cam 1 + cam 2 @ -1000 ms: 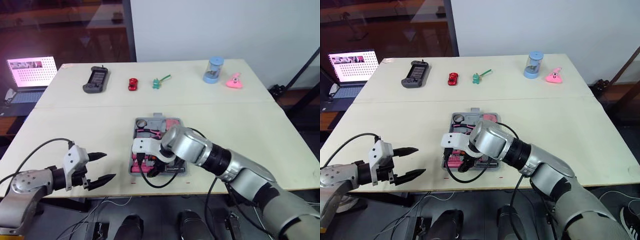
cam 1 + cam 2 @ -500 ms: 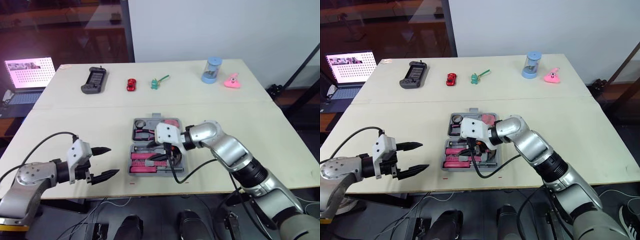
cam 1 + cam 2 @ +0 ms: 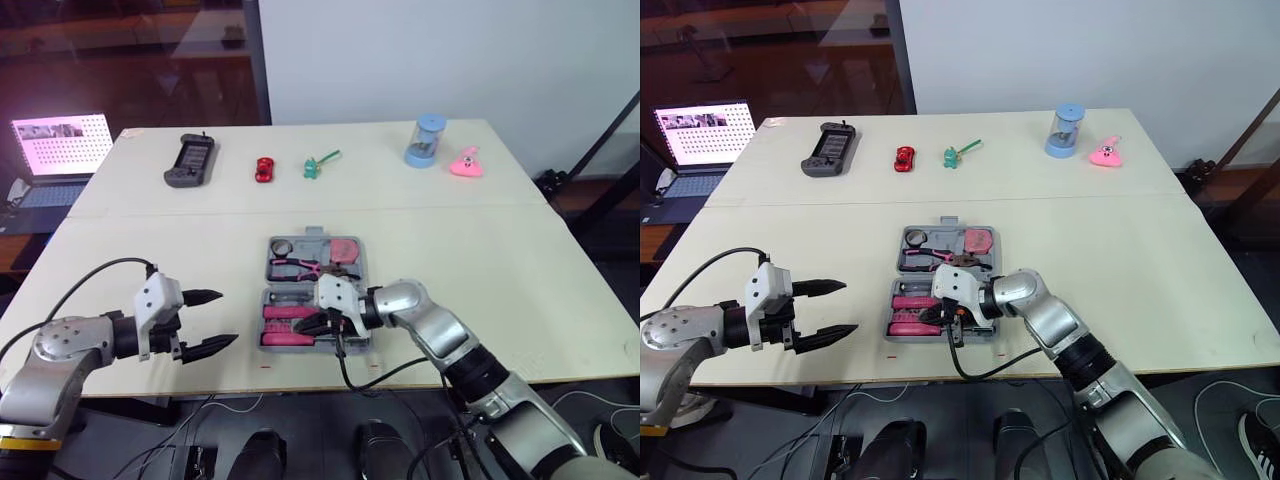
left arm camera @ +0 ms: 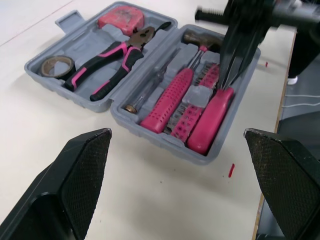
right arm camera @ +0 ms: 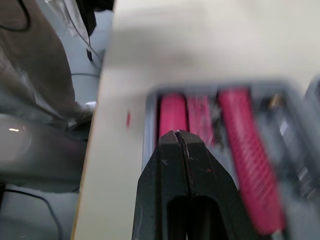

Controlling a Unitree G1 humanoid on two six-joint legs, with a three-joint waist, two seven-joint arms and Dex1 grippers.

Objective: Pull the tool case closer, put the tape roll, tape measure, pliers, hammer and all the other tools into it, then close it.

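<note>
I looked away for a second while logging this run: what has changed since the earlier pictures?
The right arm swung down from above the case to low at its right side. The right tool, shut, stayed over the pink handles in the near half, holding nothing visible. The left tool stayed open beside the case; the case stayed open, contents unmoved.

Lab-like office: joined pale tables (image 3: pixel 480 250), open laptop (image 3: pixel 58 150), glass partition (image 3: pixel 130 60), floor cables (image 3: pixel 150 452).

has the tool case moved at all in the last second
No. The tool case lies open with its near edge the same short gap from the red mark at the front edge of the table as before.
</note>
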